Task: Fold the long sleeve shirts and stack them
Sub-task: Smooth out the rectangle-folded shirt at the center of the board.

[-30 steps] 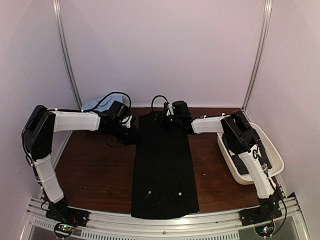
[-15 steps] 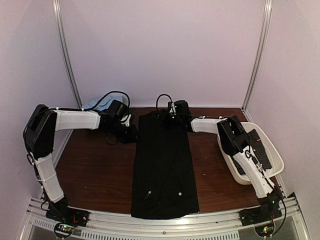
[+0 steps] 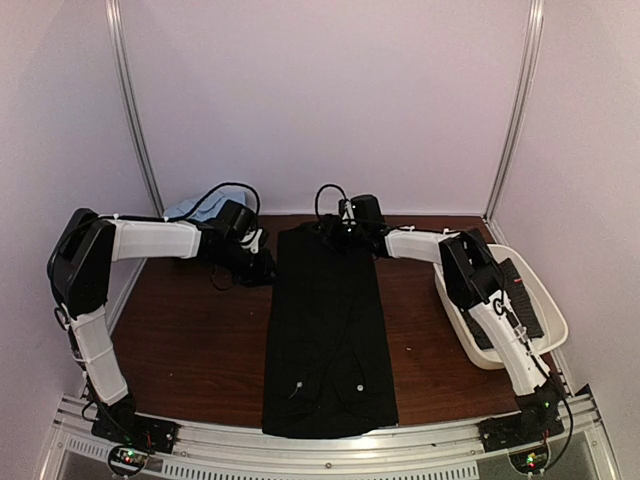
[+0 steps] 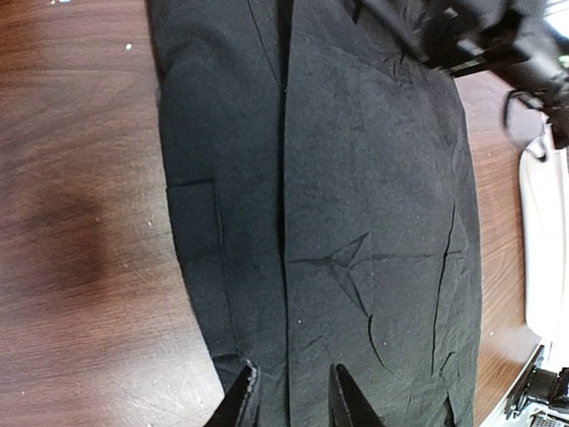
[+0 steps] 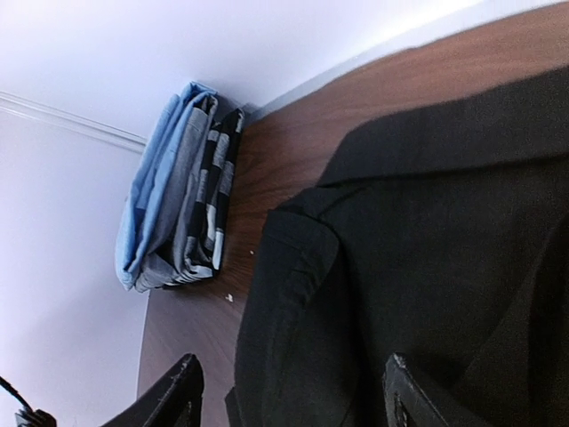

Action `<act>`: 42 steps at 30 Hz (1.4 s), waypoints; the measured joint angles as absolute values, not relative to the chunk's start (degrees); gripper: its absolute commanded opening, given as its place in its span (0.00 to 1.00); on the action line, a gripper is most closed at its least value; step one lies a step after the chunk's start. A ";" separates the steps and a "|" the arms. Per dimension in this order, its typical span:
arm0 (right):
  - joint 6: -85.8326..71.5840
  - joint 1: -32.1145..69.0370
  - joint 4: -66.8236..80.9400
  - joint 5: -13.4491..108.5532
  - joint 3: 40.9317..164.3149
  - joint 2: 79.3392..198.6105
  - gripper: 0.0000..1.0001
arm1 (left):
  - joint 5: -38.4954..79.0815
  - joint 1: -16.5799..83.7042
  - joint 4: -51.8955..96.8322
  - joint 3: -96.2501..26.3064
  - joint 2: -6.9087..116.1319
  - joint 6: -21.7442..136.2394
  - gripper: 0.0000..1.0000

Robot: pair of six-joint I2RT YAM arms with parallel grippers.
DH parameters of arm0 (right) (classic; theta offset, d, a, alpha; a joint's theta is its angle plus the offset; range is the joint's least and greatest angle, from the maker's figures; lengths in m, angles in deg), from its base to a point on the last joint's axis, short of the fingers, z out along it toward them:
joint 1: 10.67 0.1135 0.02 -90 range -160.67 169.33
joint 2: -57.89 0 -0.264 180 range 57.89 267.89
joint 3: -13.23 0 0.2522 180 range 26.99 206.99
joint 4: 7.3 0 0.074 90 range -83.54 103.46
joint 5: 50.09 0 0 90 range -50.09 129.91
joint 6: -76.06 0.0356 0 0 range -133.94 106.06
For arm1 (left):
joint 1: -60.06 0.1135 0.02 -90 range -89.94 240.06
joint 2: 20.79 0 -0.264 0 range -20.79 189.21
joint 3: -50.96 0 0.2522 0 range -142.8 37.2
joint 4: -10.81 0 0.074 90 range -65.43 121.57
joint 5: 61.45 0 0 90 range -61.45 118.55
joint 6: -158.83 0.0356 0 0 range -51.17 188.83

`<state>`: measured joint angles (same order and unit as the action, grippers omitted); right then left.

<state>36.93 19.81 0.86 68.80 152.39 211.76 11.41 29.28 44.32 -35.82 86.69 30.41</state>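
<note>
**Black shirt laid long down the middle; both tools open near its far end**

Top view. The black shirt lies flat on the tabletop as a long narrow strip. It runs from the far edge to the near edge, between your two arms. Two small white spots show toward its near end. Your left tool sits just beside the strip's left edge, toward the far end. Your right tool is over the far end itself. A white basket stands at the right of the tabletop, apart from the shirt. Something dark lies in it, too small to make out. A blue folded cloth rests in the far left corner.

Left wrist view. Your left fingers stand a narrow gap apart with nothing between them. Shirt cloth lies beneath, its side edge just beside the left finger. The cloth is creased, with one straight fold line running along its length. Your right tool shows dark at the upper right, over the shirt's end.

Right wrist view. Your right fingers stand wide apart and hold nothing. Below them is the shirt's far end, with a folded-over flap. The blue folded cloth lies by the wall with a dark-and-pale striped piece against it, apart from the shirt.
</note>
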 measured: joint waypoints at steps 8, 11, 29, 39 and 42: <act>36.69 19.99 -2.68 70.63 147.48 202.77 0.74 | 11.39 30.06 44.36 -36.73 86.93 30.81 0.27; 38.05 21.15 -6.90 71.90 145.49 201.35 0.76 | 11.34 30.24 44.39 -36.78 86.99 30.83 0.27; 48.23 23.62 -14.51 70.98 144.98 211.60 0.85 | 11.45 30.28 45.81 -37.13 87.04 31.24 0.27; 50.81 23.11 -18.57 67.83 142.36 210.84 0.87 | 11.69 30.39 46.00 -37.13 87.04 31.46 0.27; 49.98 23.00 -17.28 67.07 141.68 209.81 0.90 | 11.69 30.41 46.02 -37.13 87.04 31.48 0.27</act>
<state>49.98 23.00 -17.28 67.07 141.68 209.81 11.69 30.41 46.02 -37.13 87.04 31.48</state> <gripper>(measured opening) 0.874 0.267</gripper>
